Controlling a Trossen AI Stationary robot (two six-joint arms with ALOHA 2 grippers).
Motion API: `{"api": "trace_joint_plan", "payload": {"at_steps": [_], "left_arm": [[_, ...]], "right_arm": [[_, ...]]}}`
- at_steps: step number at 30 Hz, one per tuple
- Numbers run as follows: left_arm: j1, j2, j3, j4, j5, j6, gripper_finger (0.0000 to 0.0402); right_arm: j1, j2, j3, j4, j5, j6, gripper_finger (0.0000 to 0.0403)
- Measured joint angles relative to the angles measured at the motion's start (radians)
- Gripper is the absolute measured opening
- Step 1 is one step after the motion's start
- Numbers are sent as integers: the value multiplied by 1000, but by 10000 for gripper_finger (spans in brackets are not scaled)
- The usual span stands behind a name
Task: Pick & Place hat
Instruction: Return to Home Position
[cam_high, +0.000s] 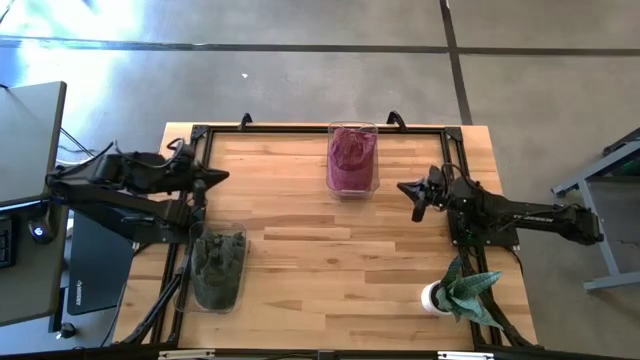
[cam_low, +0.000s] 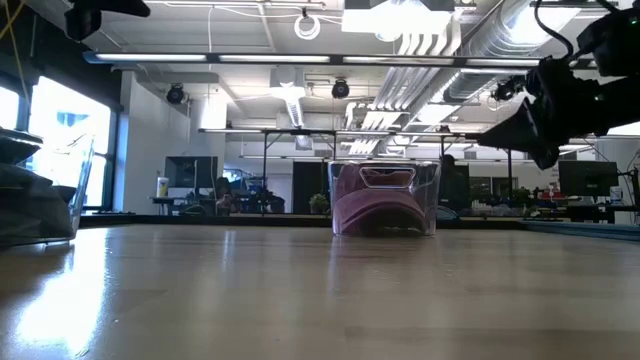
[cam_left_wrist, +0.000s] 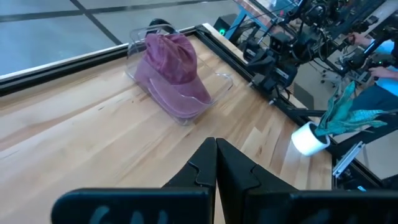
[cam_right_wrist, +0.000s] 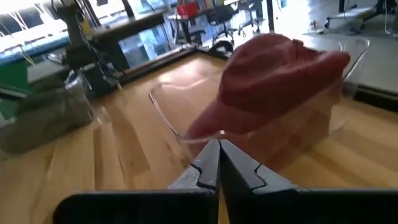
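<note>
Two full bins

The maroon cap (cam_high: 352, 160) lies in the clear bin (cam_high: 333, 135) at the desk's (cam_high: 320, 260) far edge; dark caps (cam_high: 218, 265) fill the near-left bin (cam_high: 243, 232). Left pincer (cam_high: 222, 178) and right pincer (cam_high: 403, 187) hang clenched, empty, over opposite desk sides.

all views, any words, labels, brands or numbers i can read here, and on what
None can be read.
Pale marking on the dark panel left of the table: too small to read.
Maroon cap, dark caps, left pincer and right pincer, both shut over the table: no lettering shows.
</note>
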Motion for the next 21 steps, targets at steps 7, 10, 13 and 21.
{"api": "trace_joint_plan", "payload": {"at_steps": [7, 10, 13, 21], "left_arm": [[0, -78, -1, -57, 0, -1, 0], [0, -90, -1, -57, -2, 27, 0], [0, -90, -1, -59, -5, 42, 0], [0, -90, -1, -59, -1, 41, 0]], "right_arm": [[0, 0, 0, -34, -7, 0, 9], [0, 0, 0, -47, 16, -14, 3], [0, -2, 0, -31, 24, -67, 3], [2, -27, 0, 133, -164, -93, 15]]}}
